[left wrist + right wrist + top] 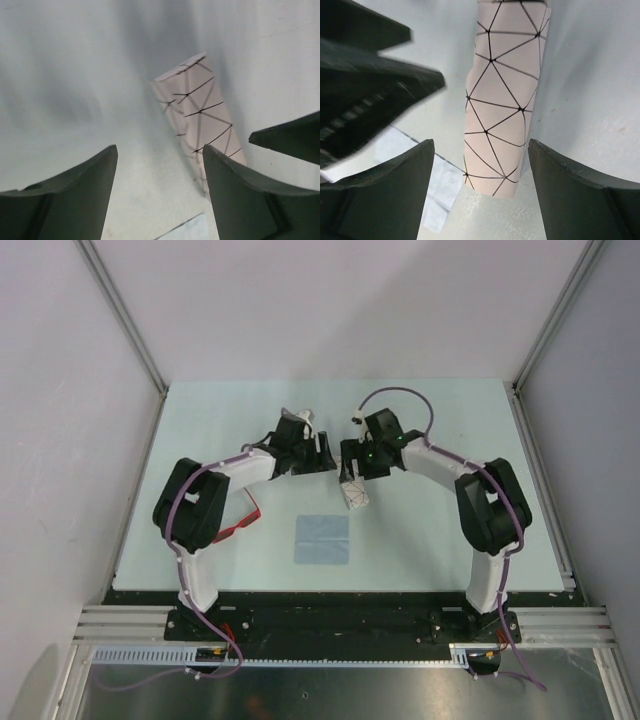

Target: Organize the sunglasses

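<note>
Centrally, left gripper point(159, 150) and right gripper point(480, 145) both with jaws apart, meeting over the white line-patterned case point(353, 492), light-blue cloth point(322, 539) just below, red sunglasses point(243, 522) at middle left, partly under the left arm point(195, 502).

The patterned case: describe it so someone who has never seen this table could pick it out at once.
On the pale table, find the light-blue square cloth near the middle. Just beyond its far right corner lies the case. It alone is a white oblong crossed by thin black lines forming triangles.
</note>
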### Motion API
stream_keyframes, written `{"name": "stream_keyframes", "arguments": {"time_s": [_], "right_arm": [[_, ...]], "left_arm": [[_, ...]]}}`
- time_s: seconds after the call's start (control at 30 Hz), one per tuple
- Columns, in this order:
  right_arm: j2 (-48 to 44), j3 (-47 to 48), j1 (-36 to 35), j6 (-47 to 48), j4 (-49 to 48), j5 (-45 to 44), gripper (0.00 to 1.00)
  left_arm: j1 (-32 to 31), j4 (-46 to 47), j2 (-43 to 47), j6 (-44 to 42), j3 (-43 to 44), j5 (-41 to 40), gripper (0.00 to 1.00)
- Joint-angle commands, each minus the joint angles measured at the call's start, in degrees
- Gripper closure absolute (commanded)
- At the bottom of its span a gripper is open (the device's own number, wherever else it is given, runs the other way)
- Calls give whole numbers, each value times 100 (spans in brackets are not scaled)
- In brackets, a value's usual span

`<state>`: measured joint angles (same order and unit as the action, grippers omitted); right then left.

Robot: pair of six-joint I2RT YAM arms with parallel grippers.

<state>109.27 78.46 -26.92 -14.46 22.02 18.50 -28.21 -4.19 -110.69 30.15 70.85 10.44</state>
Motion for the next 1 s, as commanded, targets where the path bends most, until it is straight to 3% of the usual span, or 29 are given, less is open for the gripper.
{"name": "stream_keyframes", "arguments": {"time_s": [0.0,0.33,0.47,0.57,0.77,0.97], "right_arm": [[181,249,-454,84,443,-1850,20],[753,785,-956,136,847,-3045,29],[753,812,-930,75,936,-3011,49],[718,812,-859,83,962,-2686,57],[709,803,-815,145,936,-2474,59],[701,812,-780,127,944,-2386,59]], "left_arm": [[394,-12,478,192,-238,28,25],[676,-12,356,254,-282,291,27],[685,-3,93,272,-81,748,26],[676,-3,-188,324,130,1030,24],[667,163,-541,386,429,1496,22],[641,216,-848,518,632,1645,30]]}}
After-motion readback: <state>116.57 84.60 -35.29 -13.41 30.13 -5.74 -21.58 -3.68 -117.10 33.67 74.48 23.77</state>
